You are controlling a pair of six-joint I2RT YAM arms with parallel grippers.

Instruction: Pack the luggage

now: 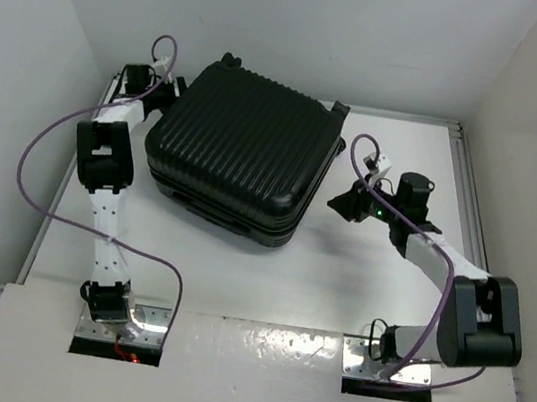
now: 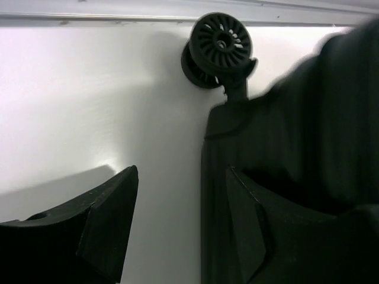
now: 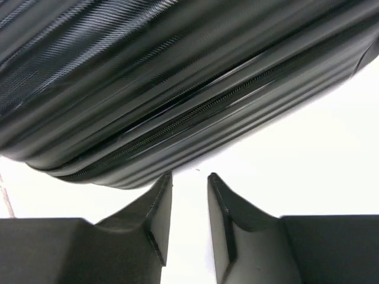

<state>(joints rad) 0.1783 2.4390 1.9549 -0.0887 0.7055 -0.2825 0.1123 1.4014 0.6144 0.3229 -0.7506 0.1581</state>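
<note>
The luggage [image 1: 245,152] is a large black ribbed hard-shell suitcase lying flat and closed at the back middle of the white table. My left gripper [image 1: 168,95] is at its far left corner. In the left wrist view that gripper [image 2: 181,171] is open, its right finger [image 2: 249,225] against the luggage's side [image 2: 296,118], below a black wheel [image 2: 220,42]. My right gripper [image 1: 341,204] is just off the luggage's right side. In the right wrist view it [image 3: 190,176] is slightly open and empty, pointing at the zipper seam [image 3: 195,112] of the luggage [image 3: 148,71].
White walls enclose the table on the left, back and right. A raised rail [image 1: 464,180] runs along the table's right edge. Purple cables [image 1: 37,156] loop off both arms. The luggage's wheels [image 1: 342,108] stick out at its far edge.
</note>
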